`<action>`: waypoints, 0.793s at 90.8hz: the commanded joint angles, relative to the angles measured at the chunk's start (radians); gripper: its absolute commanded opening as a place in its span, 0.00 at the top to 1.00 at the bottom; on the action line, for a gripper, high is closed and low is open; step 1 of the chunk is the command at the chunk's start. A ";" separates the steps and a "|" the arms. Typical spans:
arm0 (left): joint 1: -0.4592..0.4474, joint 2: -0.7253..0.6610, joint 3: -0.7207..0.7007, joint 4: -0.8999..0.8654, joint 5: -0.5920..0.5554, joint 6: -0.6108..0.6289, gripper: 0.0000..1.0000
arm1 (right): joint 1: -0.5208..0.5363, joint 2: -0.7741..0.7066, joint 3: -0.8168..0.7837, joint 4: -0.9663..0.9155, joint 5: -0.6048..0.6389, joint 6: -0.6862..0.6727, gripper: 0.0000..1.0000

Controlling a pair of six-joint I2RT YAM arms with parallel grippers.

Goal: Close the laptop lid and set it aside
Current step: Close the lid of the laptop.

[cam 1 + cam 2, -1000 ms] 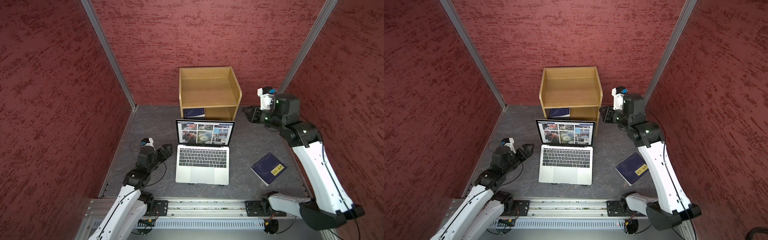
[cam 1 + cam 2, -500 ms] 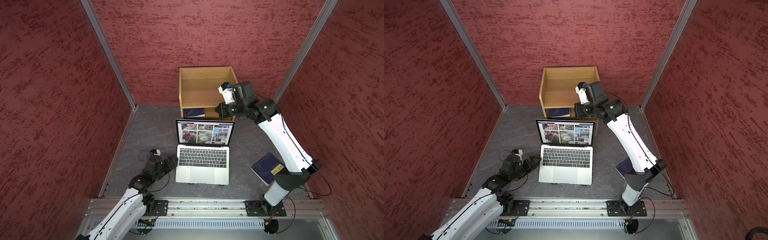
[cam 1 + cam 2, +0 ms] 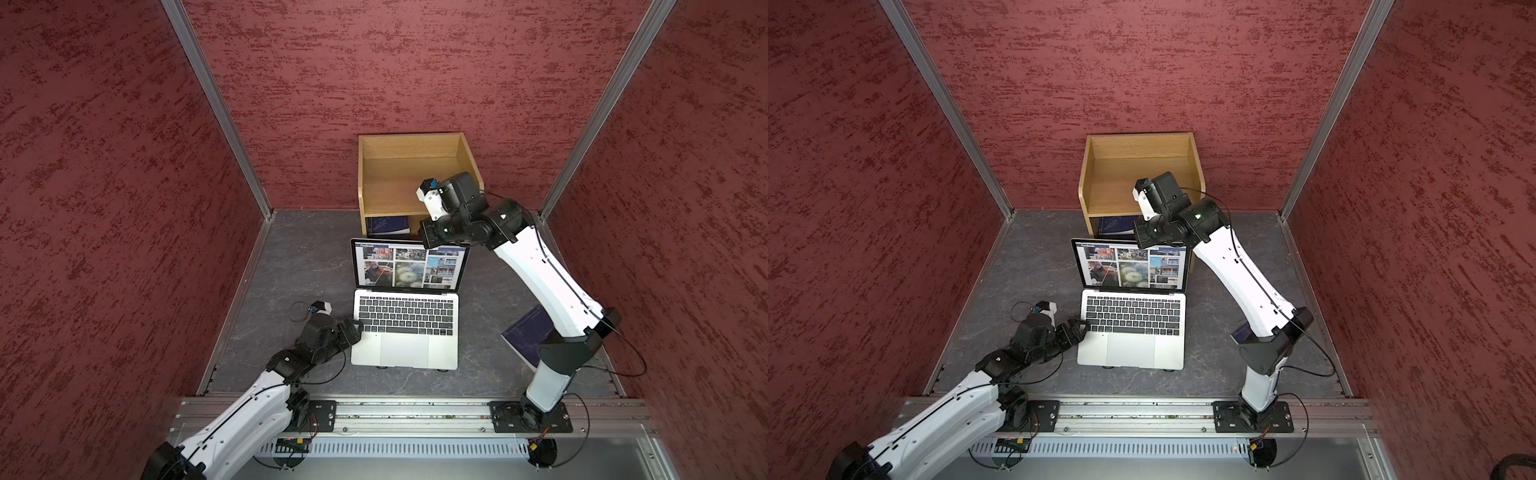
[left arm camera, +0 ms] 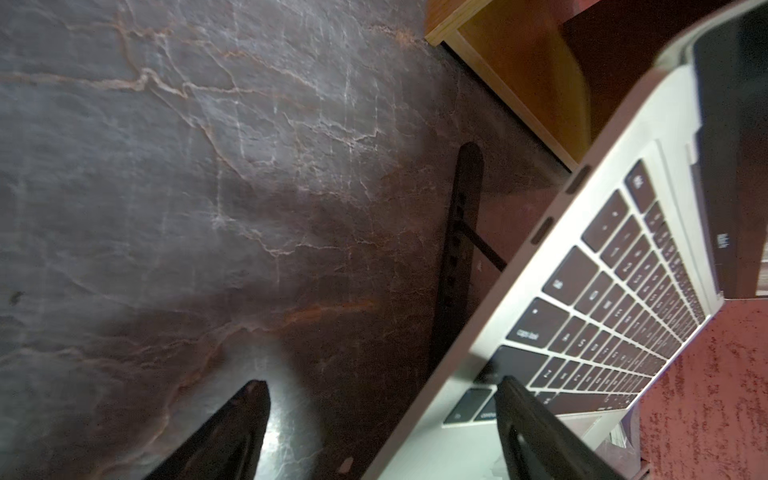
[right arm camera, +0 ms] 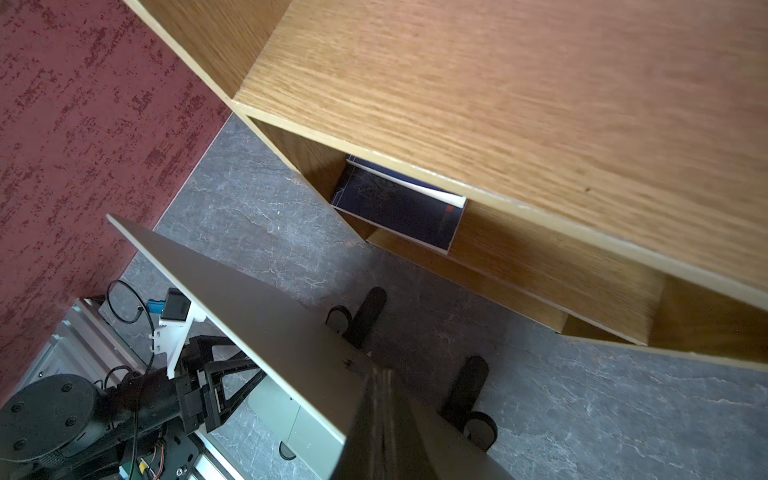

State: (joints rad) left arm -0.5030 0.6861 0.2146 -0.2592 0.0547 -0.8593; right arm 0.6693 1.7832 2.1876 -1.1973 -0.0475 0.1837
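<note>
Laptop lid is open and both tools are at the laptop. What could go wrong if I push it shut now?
1. Pinch: the open left tool straddles the left edge of the laptop, with one finger over the keyboard corner. The laptop lid could close on it.
2. Slip: the laptop sits raised on a black stand. A push from the shut right tool on the lid's back might slide or tip it.
3. Collision: the right arm works close to the wooden shelf.
</note>
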 commanded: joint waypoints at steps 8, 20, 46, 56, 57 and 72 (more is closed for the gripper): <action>-0.017 0.016 -0.004 0.049 -0.029 0.008 0.16 | 0.039 0.004 0.019 -0.038 0.051 -0.014 1.00; -0.022 0.021 -0.009 0.046 -0.049 -0.001 0.22 | 0.061 -0.007 -0.005 -0.044 0.062 -0.006 1.00; -0.028 0.027 -0.013 0.048 -0.064 -0.020 0.27 | 0.124 -0.099 -0.164 0.016 0.049 0.043 1.00; -0.029 0.034 -0.010 0.043 -0.070 -0.023 0.27 | 0.139 -0.174 -0.273 0.085 0.017 0.081 1.00; -0.029 0.034 -0.009 0.042 -0.071 -0.024 0.27 | 0.140 -0.185 -0.287 0.094 0.014 0.085 1.00; -0.030 0.037 0.003 0.022 -0.092 -0.026 0.25 | 0.152 -0.301 -0.463 0.224 -0.051 0.135 1.00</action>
State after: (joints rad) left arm -0.5331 0.7143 0.2146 -0.2157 0.0212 -0.8791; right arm 0.7982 1.5471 1.8240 -1.0092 -0.0185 0.2676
